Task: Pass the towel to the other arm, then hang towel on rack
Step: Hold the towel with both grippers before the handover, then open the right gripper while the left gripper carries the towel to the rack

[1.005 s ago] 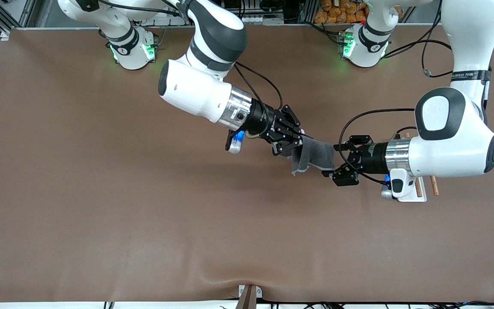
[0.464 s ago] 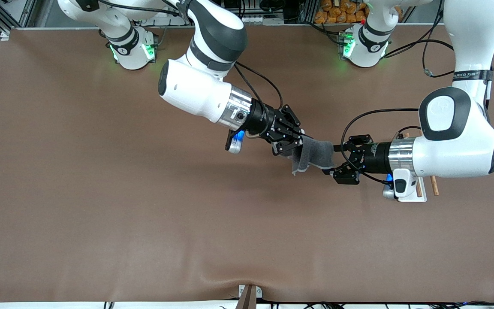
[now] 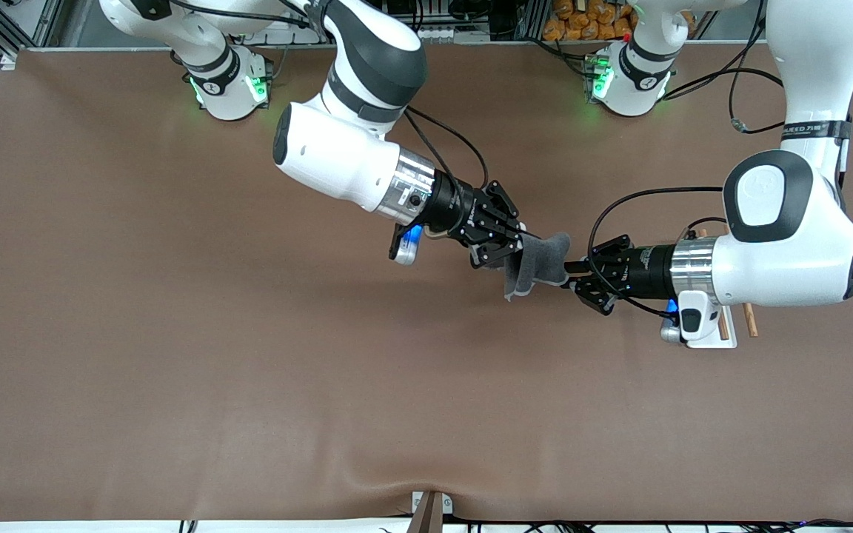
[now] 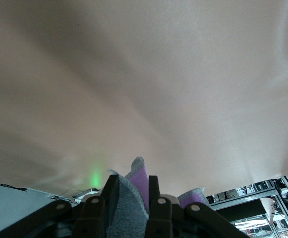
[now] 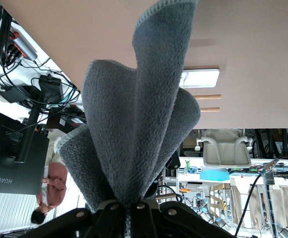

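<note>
Brown matting covers the table (image 3: 175,355), and above its middle I see the towel (image 3: 537,265) stretched between both grippers. My right gripper (image 3: 509,246) is clamped on one end, my left gripper (image 3: 577,277) pinches the opposite end. Under my left arm stands the rack (image 3: 725,332), mostly hidden.

Dark-grey towel (image 3: 537,265) bunched in mid-air over mid-table, purple reverse showing; white-based rack (image 3: 726,332) flat toward left arm's end.
</note>
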